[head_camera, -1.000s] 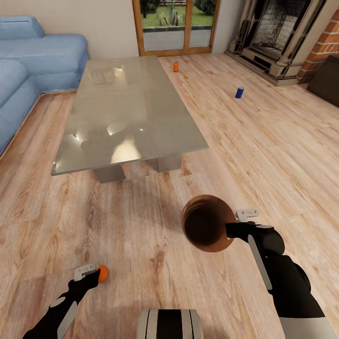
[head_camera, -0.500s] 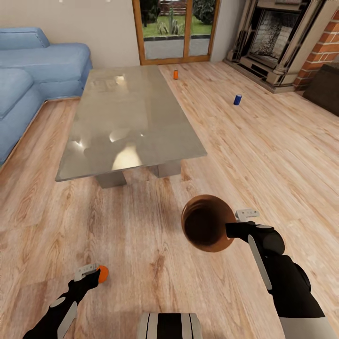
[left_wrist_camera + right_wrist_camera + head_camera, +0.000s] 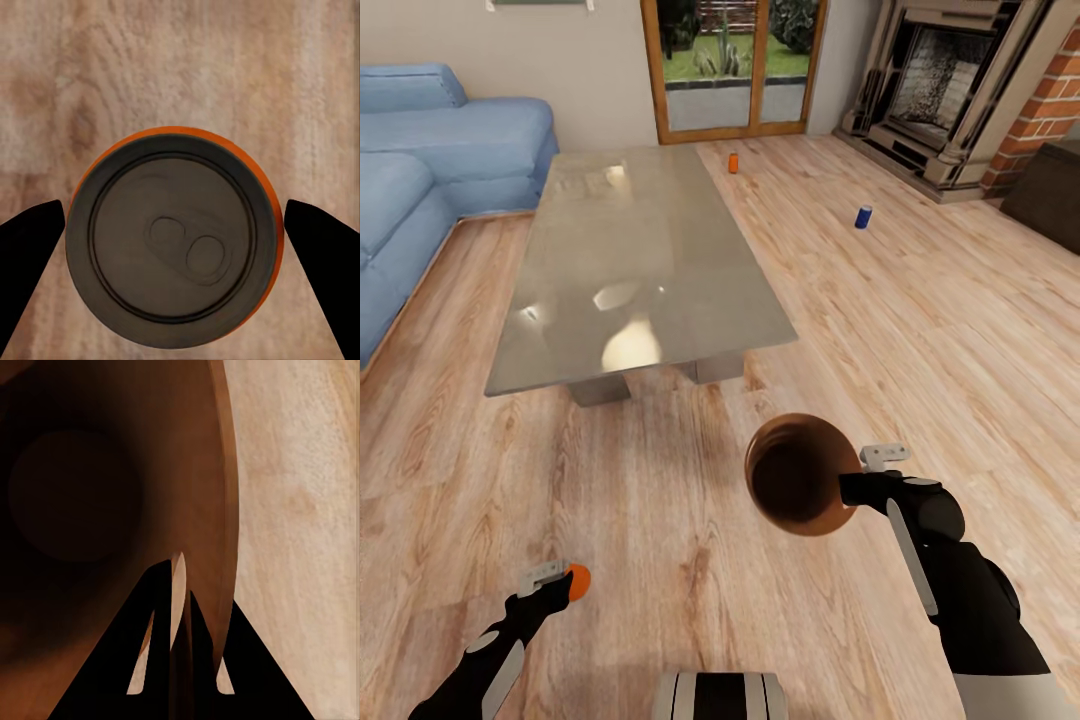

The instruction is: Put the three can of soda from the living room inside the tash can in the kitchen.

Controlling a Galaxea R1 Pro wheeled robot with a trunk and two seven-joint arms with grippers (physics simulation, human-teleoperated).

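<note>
An orange soda can [image 3: 577,582] hangs just above the wood floor at lower left, with my left gripper [image 3: 565,581] shut on it; in the left wrist view the can's dark top [image 3: 172,240] sits between the two fingers. My right gripper [image 3: 858,473] is shut on the rim of the trash can [image 3: 798,476], which is upright, and I look down into its copper-brown inside [image 3: 90,510]. A second orange can [image 3: 733,162] stands on the floor beyond the table's far right corner. The blue can [image 3: 863,216] stands on the floor toward the fireplace.
The long glass-topped low table [image 3: 640,270] lies ahead. The blue sofa [image 3: 430,160] runs along the left. Glass doors [image 3: 732,65] are at the back, and the brick fireplace [image 3: 950,90] and a dark cabinet [image 3: 1050,190] at right. Open wood floor [image 3: 920,330] stretches right of the table.
The whole view has shifted: the table, far cans and doors sit lower and slightly smaller, so the camera moved back. Both arms and what they hold keep their places.
</note>
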